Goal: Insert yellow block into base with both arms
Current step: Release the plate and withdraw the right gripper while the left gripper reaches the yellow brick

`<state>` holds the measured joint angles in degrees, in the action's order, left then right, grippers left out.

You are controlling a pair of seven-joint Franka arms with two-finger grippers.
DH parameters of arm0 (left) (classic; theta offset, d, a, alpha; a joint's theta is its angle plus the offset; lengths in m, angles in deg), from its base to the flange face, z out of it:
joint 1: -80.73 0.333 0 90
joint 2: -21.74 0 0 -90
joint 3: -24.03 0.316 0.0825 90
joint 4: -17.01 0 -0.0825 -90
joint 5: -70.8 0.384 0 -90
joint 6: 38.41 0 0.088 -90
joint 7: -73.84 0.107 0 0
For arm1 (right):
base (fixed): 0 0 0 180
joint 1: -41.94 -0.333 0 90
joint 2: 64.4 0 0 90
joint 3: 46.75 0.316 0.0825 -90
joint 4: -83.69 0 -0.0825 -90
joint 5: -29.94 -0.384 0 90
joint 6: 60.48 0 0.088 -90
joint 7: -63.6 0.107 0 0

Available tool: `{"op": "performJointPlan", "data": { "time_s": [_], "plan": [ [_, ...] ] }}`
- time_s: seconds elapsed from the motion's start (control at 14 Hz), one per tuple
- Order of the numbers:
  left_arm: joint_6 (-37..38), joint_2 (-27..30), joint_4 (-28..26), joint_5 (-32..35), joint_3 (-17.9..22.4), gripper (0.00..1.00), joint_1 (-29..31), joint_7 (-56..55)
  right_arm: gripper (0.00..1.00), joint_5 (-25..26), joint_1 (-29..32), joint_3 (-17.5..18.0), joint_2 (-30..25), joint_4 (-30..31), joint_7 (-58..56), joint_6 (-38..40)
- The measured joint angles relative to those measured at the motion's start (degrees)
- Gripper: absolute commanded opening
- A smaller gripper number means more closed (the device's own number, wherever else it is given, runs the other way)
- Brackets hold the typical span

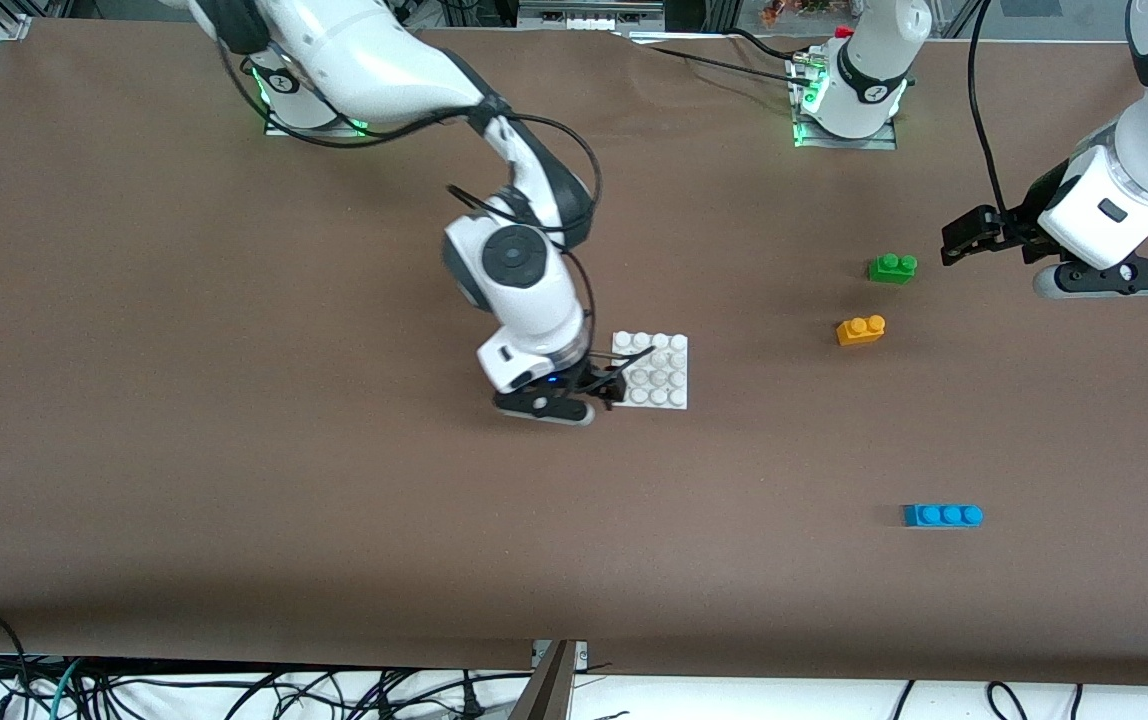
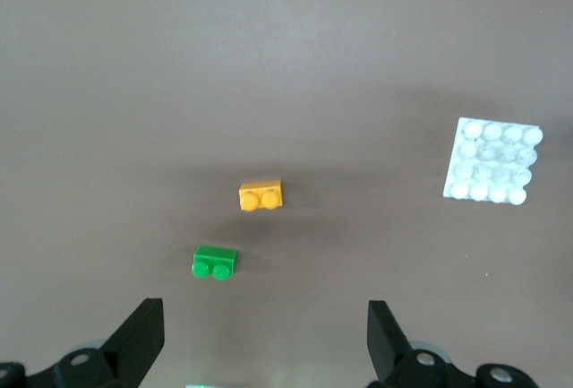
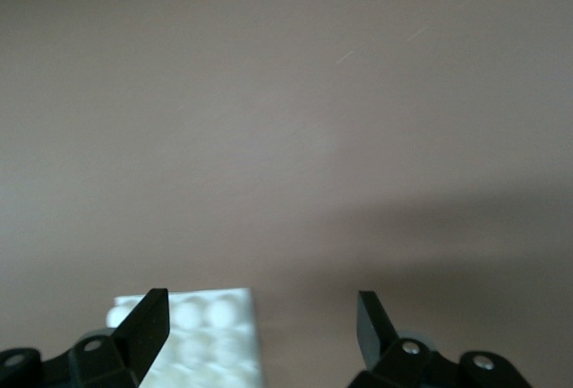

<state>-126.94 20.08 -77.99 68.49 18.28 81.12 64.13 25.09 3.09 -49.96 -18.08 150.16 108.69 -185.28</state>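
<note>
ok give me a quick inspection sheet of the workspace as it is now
surface: brown table, flat, no spills seen
yellow block: upright on the table, not gripped, apart from the base, toward the left arm's end
base: flat on the table near the middle, no brick on it
clutter: green brick just farther from the front camera than the yellow block; blue brick nearer to it
left gripper: open, in the air toward the left arm's end, holds nothing
right gripper: open, in the air near the base, holds nothing
cables: black cables loop along the right arm; more below the table's near edge
surroundings: metal frame along the table's edges
</note>
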Motion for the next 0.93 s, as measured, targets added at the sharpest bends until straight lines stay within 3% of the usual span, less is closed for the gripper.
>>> {"op": "performJointPlan", "data": {
  "time_s": [0.29,0.5,0.71,0.93],
  "plan": [
    [1.3,-3.4,0.0,0.0,0.4,1.0,0.2,0.0,0.99,-0.2,10.1,0.2,-13.9,9.4,-14.4,9.1],
    [0.1,-8.7,-0.4,0.7,0.5,1.0,0.4,0.0,0.99,-0.2,18.5,2.5,-25.4,18.3,-22.4,15.4],
    [-8.1,-13.9,-3.9,6.5,0.0,1.0,0.0,0.0,0.99,0.1,26.1,3.9,-34.8,24.8,-30.3,19.6],
    [-21.7,-15.8,-12.7,7.1,0.1,1.0,0.1,0.0,0.99,1.4,30.1,3.7,-40.1,25.4,-35.1,24.9]
  ]
}}
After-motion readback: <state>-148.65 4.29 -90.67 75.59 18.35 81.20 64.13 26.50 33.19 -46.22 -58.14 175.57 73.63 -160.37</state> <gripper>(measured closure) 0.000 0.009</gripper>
